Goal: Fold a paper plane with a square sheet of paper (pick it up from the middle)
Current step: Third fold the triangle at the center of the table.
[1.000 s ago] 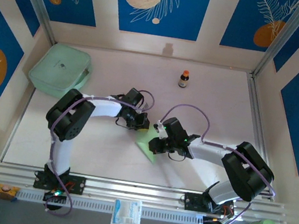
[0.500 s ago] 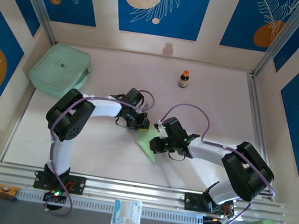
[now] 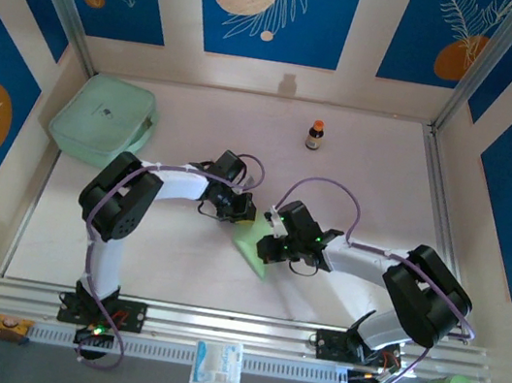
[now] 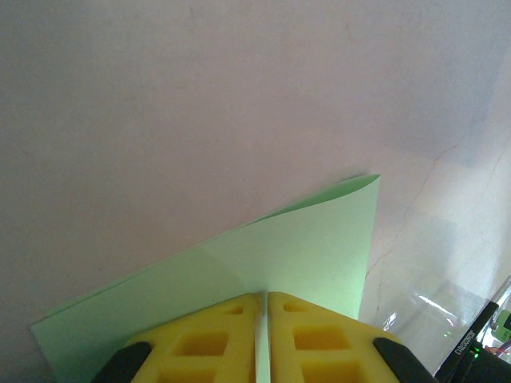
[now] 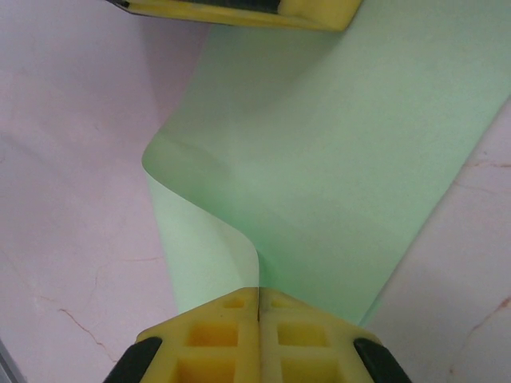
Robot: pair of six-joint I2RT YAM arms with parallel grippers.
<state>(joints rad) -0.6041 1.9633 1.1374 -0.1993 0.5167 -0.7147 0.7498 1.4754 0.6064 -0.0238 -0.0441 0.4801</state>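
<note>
Early stage: paper [image 5: 335,159] lies mid-desk [image 3: 176,257], bent over in a loose first fold and not creased flat, left pincer [image 4: 263,297] pressing it down and right pincer [image 5: 258,289] pinching it, no dart shape yet, most folds left.

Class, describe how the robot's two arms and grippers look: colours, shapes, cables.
Both the left arm and the right arm have white tubular links between bulky, rounded black joint housings, with a thin lilac cable looping alongside each. The left gripper and right gripper have yellow fingers moulded with square recesses, backed by black at the outer edges.
</note>
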